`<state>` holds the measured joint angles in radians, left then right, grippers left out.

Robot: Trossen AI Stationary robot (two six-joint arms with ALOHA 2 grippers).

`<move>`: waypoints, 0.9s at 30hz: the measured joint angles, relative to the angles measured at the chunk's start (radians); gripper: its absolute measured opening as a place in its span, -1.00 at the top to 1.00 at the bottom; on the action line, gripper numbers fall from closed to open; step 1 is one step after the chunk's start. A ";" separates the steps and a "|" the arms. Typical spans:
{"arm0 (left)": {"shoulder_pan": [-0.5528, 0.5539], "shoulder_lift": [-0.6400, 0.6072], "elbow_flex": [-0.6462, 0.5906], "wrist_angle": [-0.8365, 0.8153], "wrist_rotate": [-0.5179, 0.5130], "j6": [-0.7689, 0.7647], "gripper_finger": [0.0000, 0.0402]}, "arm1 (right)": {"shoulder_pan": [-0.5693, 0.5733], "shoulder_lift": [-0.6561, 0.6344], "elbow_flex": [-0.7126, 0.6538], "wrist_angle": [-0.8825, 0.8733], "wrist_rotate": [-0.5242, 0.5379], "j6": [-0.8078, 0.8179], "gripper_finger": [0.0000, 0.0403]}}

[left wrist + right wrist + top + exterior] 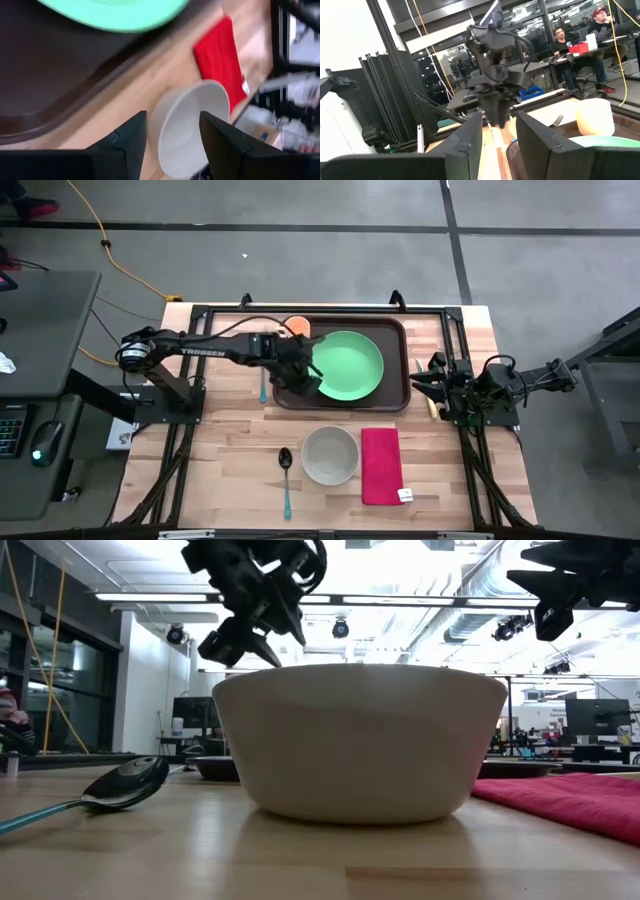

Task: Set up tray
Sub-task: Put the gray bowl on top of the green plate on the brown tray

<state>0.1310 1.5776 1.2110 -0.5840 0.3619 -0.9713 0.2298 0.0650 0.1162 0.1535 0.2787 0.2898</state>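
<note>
The tray (345, 398) lies flat at the far middle of the worktop (230, 470), its long side running left to right. A green plate (350, 365) sits inside it, toward the right half. An orange cup (297, 327) stands in the tray's far left corner.

The left tool (300, 378) hovers above the tray's near left part, just beside the plate's left edge. In the left wrist view its two fingers (131, 137) are spread, with nothing between them; past them show the tray's dark floor (55, 75), the plate's rim (115, 12), a white bowl (192, 125) and a red cloth (220, 57).

The right tool (432, 380) waits over the worktop just right of the tray. Its fingers (470, 140) are also spread and hold nothing. In the right wrist view the left arm (495, 75) hangs over the tray, with the cup (594, 116) and a fork (558, 120) beyond it, and people sit at desks in the room behind.

Near the front of the worktop, the bowl (330, 455) stands in the middle. The cloth (381, 465) lies just right of it, and a spoon (286, 478) with a blue handle lies left of it. Another blue-handled utensil (263, 385) rests just left of the tray; which kind I cannot tell.
</note>
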 joint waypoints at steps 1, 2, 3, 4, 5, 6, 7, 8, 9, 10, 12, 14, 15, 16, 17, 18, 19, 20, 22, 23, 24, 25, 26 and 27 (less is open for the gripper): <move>-0.011 0.000 0.000 0.005 0.002 0.002 -0.04 | 0.000 0.000 0.000 0.000 0.000 0.000 0.51; -0.022 0.000 0.000 0.012 0.005 0.002 -0.04 | 0.000 0.000 0.000 0.000 0.000 0.001 0.51; -0.034 0.000 0.000 0.013 0.007 0.000 -0.04 | 0.000 0.000 0.000 0.000 0.000 0.001 0.51; -0.043 0.000 0.000 0.013 0.007 -0.001 -0.04 | 0.000 0.000 0.000 0.000 0.000 0.001 0.51; -0.053 0.000 0.000 0.013 0.008 -0.001 -0.04 | 0.000 0.000 0.000 0.000 0.000 0.001 0.51; -0.063 0.000 0.000 0.013 0.008 -0.001 -0.04 | 0.000 0.000 0.000 0.000 0.000 0.001 0.51; -0.071 0.000 0.000 0.013 0.010 -0.001 -0.04 | 0.000 0.000 0.000 0.000 0.000 0.001 0.51; -0.080 0.000 0.000 0.013 0.015 -0.001 -0.04 | 0.000 0.000 0.000 0.000 0.000 0.001 0.51; -0.089 0.000 0.000 0.013 0.022 -0.001 -0.04 | 0.000 0.000 0.000 0.000 0.000 0.001 0.51; -0.097 0.000 0.000 0.013 0.028 -0.001 -0.04 | 0.000 0.000 0.000 0.000 0.000 0.001 0.51; -0.114 0.000 0.000 0.013 0.035 -0.001 -0.04 | 0.000 0.000 0.000 0.000 0.000 0.000 0.51; -0.131 0.000 0.000 0.013 0.036 -0.003 -0.04 | 0.000 0.000 0.000 0.000 0.001 -0.002 0.51; -0.139 0.000 0.000 0.013 0.036 -0.008 -0.04 | 0.000 0.000 0.000 0.000 0.003 -0.002 0.51; -0.147 0.000 0.000 0.014 0.036 -0.016 -0.04 | 0.000 0.000 0.000 0.000 0.004 -0.002 0.51; -0.155 0.001 0.000 0.015 0.035 -0.029 -0.04 | 0.000 0.000 0.000 0.000 0.004 -0.002 0.51; -0.162 0.001 0.000 0.015 0.033 -0.038 -0.04 | 0.000 0.000 0.000 0.000 0.004 -0.002 0.51; -0.169 0.001 0.000 0.015 0.030 -0.040 -0.04 | 0.000 0.000 0.000 0.000 0.004 -0.002 0.51; -0.175 0.002 0.000 0.015 0.023 -0.043 -0.04 | 0.000 0.000 0.000 0.000 0.004 -0.002 0.51; -0.187 0.002 0.000 0.015 -0.003 -0.043 -0.04 | 0.000 0.000 0.000 0.000 0.005 -0.002 0.51; -0.193 0.002 0.000 0.015 -0.016 -0.043 -0.04 | 0.000 0.000 0.000 0.000 0.005 -0.002 0.51; -0.198 0.002 0.000 0.016 -0.033 -0.043 -0.04 | 0.000 0.000 0.000 0.000 0.005 -0.002 0.51; -0.204 0.002 0.000 0.018 -0.046 -0.036 -0.04 | 0.000 0.000 0.000 0.000 0.005 -0.002 0.51; -0.209 0.002 0.000 0.021 -0.059 -0.024 -0.04 | 0.000 0.000 0.000 0.000 0.005 -0.002 0.51; -0.215 0.002 0.000 0.029 -0.066 -0.014 -0.04 | 0.000 0.000 0.000 0.000 0.006 -0.002 0.51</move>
<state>-0.0841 1.5791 1.2110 -0.5546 0.2960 -0.9850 0.2298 0.0650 0.1162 0.1535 0.2844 0.2878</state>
